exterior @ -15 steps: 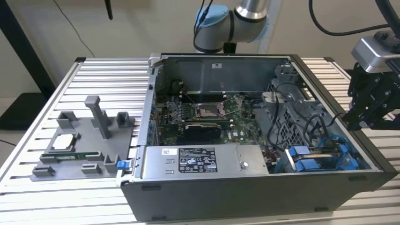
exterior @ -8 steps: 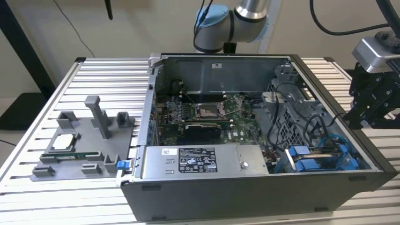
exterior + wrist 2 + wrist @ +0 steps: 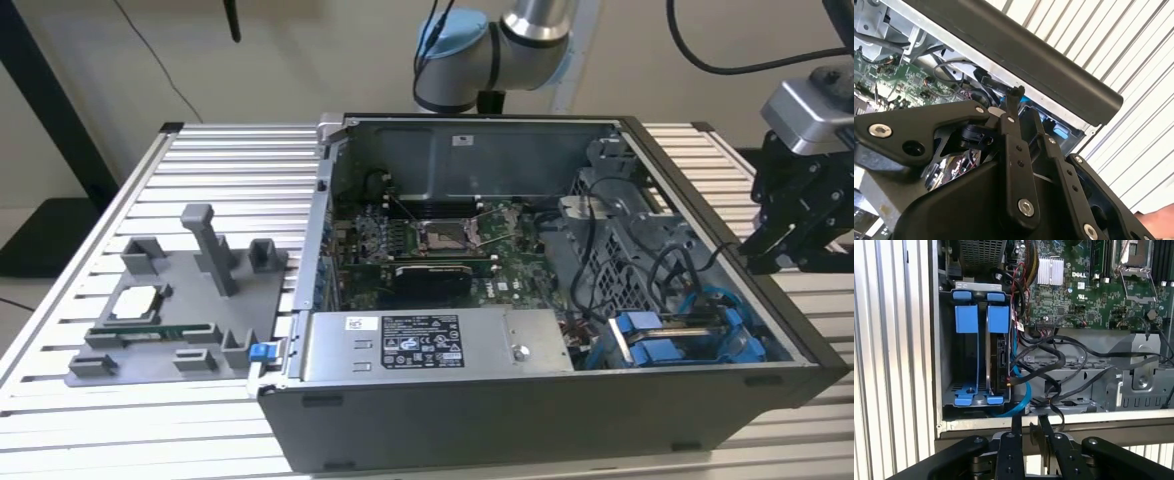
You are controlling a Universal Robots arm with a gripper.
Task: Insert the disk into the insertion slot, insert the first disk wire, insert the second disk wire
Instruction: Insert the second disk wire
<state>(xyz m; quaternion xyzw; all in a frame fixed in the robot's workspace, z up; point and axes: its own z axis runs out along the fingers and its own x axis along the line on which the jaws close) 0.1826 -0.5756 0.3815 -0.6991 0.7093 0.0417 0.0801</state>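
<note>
Hovering outside the dark grey open computer case, just beside its wall on the exterior view's right: black two-finger gripper, fingers narrowly parted, gripping nothing. In the first wrist view its fingertips sit close to the case's rim.

Insertion slot: narrow grey metal drive bay with bright blue plastic tabs, in the case corner nearest the gripper.

Disk: flat silver-grey hard drive in a bright blue plastic carrier frame, seated edge-on inside the slot, on the side nearer the green motherboard.

Light blue cable: curves away from the disk's end, beside a black wire bundle; whether either is plugged into the disk cannot be told.

Grey power-supply box with white sticker: inside the case, beside the slot.

Slatted aluminium table: bears the case and a grey fixture tray.
</note>
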